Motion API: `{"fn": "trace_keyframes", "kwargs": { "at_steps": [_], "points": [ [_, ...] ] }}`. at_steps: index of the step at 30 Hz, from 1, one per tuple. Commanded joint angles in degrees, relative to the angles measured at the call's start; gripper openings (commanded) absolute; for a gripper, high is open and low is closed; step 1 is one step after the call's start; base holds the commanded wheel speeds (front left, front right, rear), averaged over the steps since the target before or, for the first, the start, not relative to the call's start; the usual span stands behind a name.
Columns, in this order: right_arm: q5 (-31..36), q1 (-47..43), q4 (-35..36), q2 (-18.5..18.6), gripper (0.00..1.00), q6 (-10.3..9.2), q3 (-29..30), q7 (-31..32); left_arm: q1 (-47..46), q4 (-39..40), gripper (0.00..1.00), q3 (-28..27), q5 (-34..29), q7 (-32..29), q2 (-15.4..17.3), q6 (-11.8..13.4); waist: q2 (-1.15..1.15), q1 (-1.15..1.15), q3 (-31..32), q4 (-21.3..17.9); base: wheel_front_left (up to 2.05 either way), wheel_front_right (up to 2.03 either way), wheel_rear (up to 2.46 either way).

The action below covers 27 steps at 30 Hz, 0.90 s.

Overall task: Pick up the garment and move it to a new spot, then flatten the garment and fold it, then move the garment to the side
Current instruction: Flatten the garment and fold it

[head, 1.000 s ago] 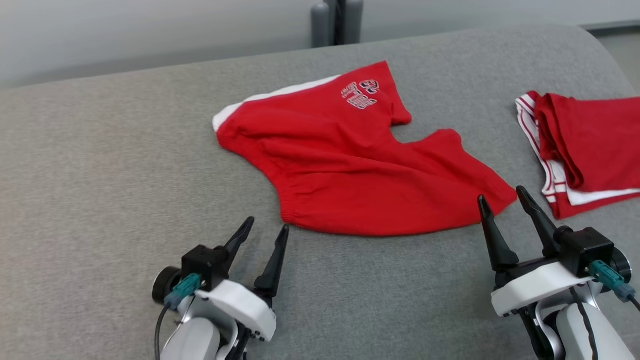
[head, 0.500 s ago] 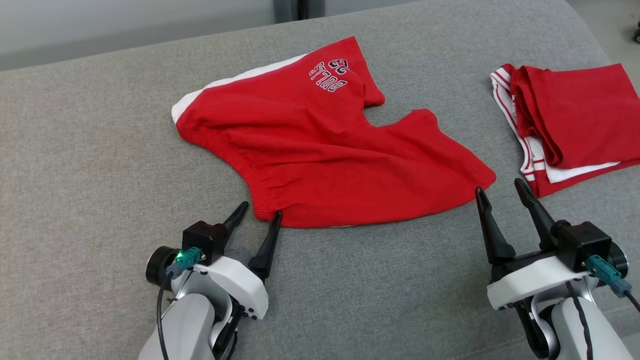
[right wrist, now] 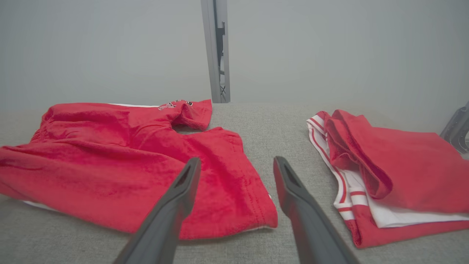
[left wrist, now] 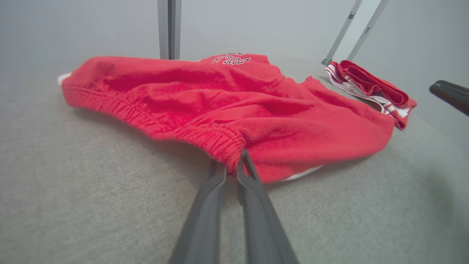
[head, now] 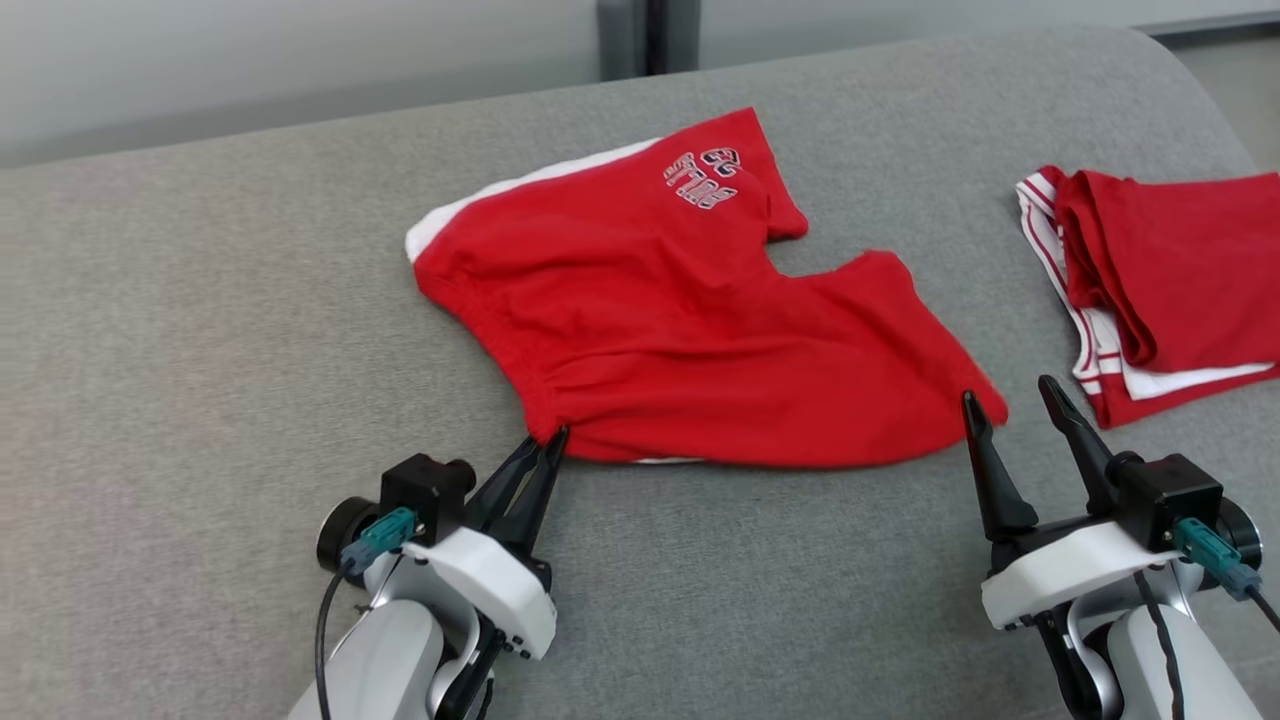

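**Firmly on the waistband, wide open at the hem**

Plainly, our left gripper point(head: 548, 442) stood with its fingers pressed together on the near corner of the elastic waistband of the red shorts point(head: 690, 320). A small fold of cloth was pinched between the tips. Our right gripper point(head: 1005, 392) stood with its fingers spread wide and nothing between them. One fingertip point(head: 972, 430) lay over the near corner of the leg hem, and we could not tell whether it touched the cloth.

The shorts lay spread and rumpled in the middle of the grey padded surface point(head: 200, 320), with the printed leg toward the far edge. On their right, past a strip of bare surface, lay a folded red-and-white garment point(head: 1160, 280), just beyond the right gripper. A grey post point(head: 648, 35) rose behind the far edge.

We saw broad bare surface to the left of the shorts and along the near side between our two grippers.
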<state>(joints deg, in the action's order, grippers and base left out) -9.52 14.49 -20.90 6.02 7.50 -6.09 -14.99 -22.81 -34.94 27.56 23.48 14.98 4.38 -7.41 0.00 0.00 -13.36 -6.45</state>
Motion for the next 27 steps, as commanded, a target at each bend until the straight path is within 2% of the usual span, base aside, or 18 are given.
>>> {"fn": "trace_keyframes", "kwargs": {
  "at_steps": [1, 17, 22, 26, 27],
  "points": [
    [0.5, -0.6, -0.4, 0.2, 1.00, -0.02, 0.2, -0.3, 1.0, 0.9, 0.00, 0.2, 0.6, 0.1, 0.8, -0.1, 0.00, 0.00, 1.3, 1.3, 0.00, 0.00, 0.00],
    [-0.3, -2.7, -3.5, -0.3, 1.00, -0.02, 0.3, -0.3, 9.5, 9.6, 0.00, 6.3, 3.3, -0.6, 8.8, -0.1, 0.00, 0.00, 6.9, 8.1, 0.00, 0.00, 0.00],
    [-0.4, -2.7, -4.0, -0.5, 1.00, -0.02, 0.0, -0.4, 10.1, 12.3, 0.00, 6.9, 4.2, -2.8, 10.8, -0.1, 0.00, 0.00, 7.3, 8.6, 0.00, 0.00, 0.00],
    [-0.4, -2.0, -4.2, -0.7, 1.00, -0.02, -0.8, -0.4, 8.9, 12.7, 0.00, 7.0, 4.3, -4.8, 10.9, 0.5, 0.00, 0.00, 6.9, 7.9, 0.00, 0.00, 0.00],
    [-0.6, -1.5, -4.3, -0.6, 1.00, -0.02, -1.0, -0.4, 7.9, 11.9, 0.00, 6.3, 5.2, -6.1, 10.5, 1.3, 0.00, 0.00, 6.4, 7.3, 0.00, 0.00, 0.00]
  ]
}}
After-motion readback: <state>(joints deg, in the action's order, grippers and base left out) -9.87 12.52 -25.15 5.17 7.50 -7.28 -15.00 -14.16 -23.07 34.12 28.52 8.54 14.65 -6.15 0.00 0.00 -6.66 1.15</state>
